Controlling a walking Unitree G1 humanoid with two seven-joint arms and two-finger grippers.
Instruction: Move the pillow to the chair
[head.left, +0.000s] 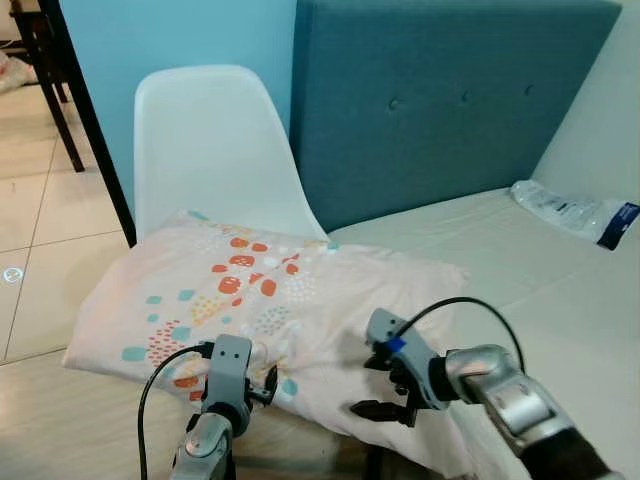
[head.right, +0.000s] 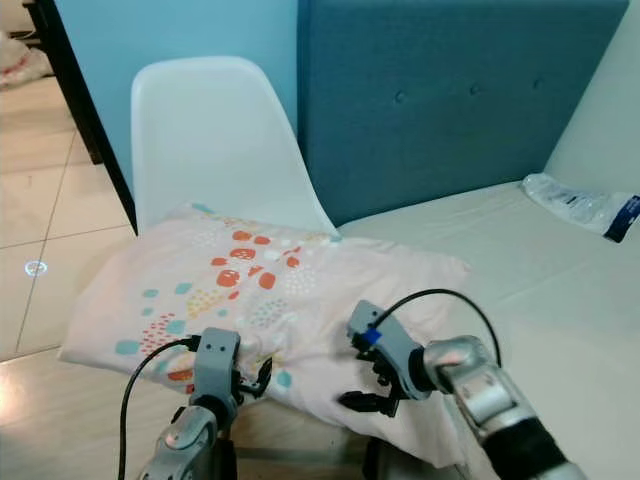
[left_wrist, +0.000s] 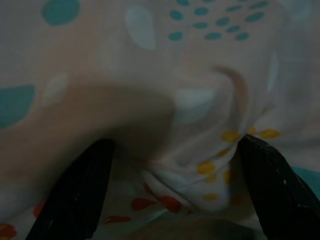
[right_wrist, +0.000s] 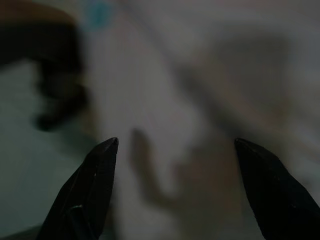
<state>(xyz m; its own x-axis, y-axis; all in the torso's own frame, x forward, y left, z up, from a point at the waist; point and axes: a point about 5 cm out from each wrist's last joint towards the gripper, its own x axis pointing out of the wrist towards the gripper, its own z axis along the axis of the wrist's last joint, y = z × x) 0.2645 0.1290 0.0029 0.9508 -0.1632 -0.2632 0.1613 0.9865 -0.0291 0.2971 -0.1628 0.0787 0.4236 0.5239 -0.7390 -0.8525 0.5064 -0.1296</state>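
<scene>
Beside the blue wall, the soft patterned pillow (head.left: 250, 300) lies long left-to-right, half on the white plastic chair (head.left: 215, 140). Both end effectors, left (left_wrist: 170, 165) and right (right_wrist: 172, 170), fingers apart, are at its near edge, only the left touching it.

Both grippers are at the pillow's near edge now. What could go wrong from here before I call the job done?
1. The pillow lies partly on the white chair and partly on the bed; its near edge overhangs, so it may slide to the floor.
2. The left gripper has fabric bunched between open fingers; pulling back could drag the pillow.
3. The right gripper hovers open at the pillow's edge and could snag it.
</scene>
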